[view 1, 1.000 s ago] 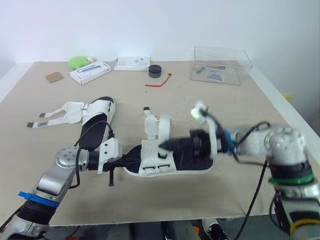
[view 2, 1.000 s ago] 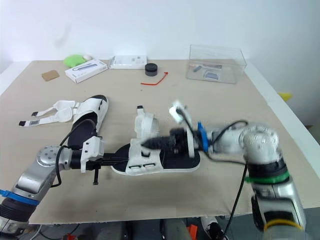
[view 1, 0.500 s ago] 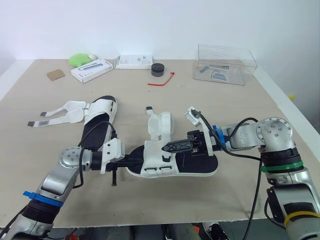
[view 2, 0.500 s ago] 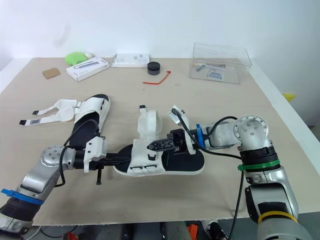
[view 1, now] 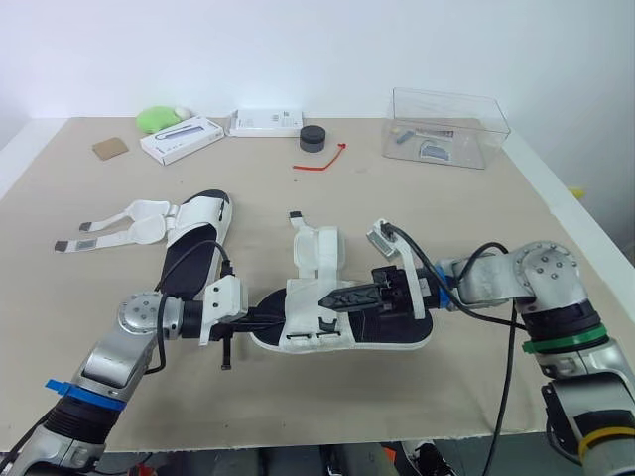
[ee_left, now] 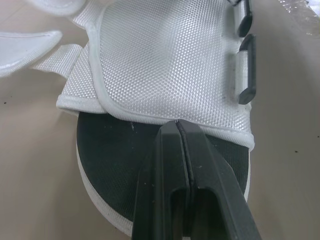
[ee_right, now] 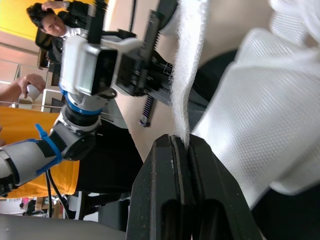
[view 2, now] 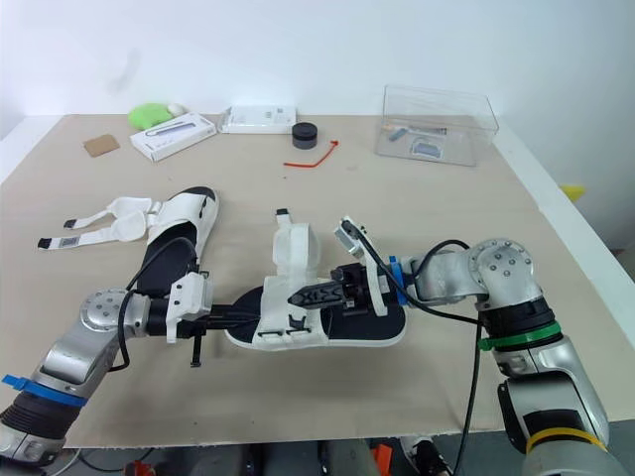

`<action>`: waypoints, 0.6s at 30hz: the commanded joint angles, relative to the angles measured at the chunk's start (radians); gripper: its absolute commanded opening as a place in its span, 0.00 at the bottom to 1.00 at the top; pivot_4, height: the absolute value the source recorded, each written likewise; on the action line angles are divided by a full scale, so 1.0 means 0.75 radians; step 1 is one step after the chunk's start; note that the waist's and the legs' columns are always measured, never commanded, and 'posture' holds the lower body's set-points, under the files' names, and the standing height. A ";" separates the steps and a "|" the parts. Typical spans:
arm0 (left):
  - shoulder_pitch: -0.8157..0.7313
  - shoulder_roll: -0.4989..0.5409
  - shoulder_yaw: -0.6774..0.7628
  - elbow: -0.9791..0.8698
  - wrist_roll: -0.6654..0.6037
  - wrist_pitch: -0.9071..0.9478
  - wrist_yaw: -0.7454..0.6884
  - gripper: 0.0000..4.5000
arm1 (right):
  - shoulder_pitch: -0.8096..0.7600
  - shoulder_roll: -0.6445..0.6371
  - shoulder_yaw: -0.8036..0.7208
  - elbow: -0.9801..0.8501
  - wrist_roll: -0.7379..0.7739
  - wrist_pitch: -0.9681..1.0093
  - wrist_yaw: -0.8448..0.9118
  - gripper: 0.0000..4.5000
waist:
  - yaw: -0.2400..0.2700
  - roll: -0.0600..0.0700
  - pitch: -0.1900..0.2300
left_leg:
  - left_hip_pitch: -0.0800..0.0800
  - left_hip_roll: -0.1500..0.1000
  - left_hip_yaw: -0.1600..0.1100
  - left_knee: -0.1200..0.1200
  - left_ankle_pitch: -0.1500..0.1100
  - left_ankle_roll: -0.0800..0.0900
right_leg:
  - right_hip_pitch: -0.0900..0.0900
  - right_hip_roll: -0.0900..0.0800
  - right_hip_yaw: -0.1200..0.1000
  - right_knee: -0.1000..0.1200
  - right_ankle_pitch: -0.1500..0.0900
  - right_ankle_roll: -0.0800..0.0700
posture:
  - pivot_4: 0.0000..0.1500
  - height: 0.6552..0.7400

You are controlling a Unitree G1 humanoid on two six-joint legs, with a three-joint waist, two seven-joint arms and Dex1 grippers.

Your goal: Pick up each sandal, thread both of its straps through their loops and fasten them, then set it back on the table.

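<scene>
A sandal [view 1: 342, 322] with a black sole and white mesh upper lies at the table's middle front. My left gripper [view 1: 276, 317] reaches in from the left and is shut on the edge of the upper [ee_left: 165, 70] at the toe end. My right gripper [view 1: 323, 300] comes from the right over the sole, shut on a thin white strap [ee_right: 189, 75] beside the upper's black loops [ee_left: 247, 75]. The second sandal [view 1: 194, 238] lies to the left, flat on the table, with its straps [view 1: 114, 228] spread open.
At the back stand a clear plastic box [view 1: 446, 129], two white boxes [view 1: 181, 142] [view 1: 266, 122], a black round object [view 1: 313, 139], a red tie [view 1: 319, 161], a green object [view 1: 157, 120] and a cardboard piece [view 1: 107, 150]. A person [ee_right: 50, 15] appears beyond the table.
My right gripper, blurred in motion a second ago, has settled and dropped slightly toward the upper with the strap in it. The left gripper has kept its hold; the camera shifted a little.
</scene>
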 commanded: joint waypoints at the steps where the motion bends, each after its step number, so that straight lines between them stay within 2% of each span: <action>1: 0.014 0.006 -0.008 -0.027 0.016 -0.006 0.002 0.00 | 0.012 -0.024 0.017 -0.048 0.036 -0.005 0.006 0.01 | -0.001 0.000 0.000 | 0.000 0.000 0.000 0.000 0.000 0.000 | 0.000 0.000 0.000 0.000 0.000 0.000 | 1.00 1.00; 18: 0.042 0.003 -0.025 -0.047 0.029 -0.013 0.027 0.00 | 0.036 -0.104 0.098 -0.191 0.036 -0.015 0.059 0.01 | 0.000 0.000 0.000 | 0.000 0.000 0.000 0.000 -0.003 0.005 | 0.000 -0.002 0.000 -0.003 0.000 0.000 | 1.00 1.00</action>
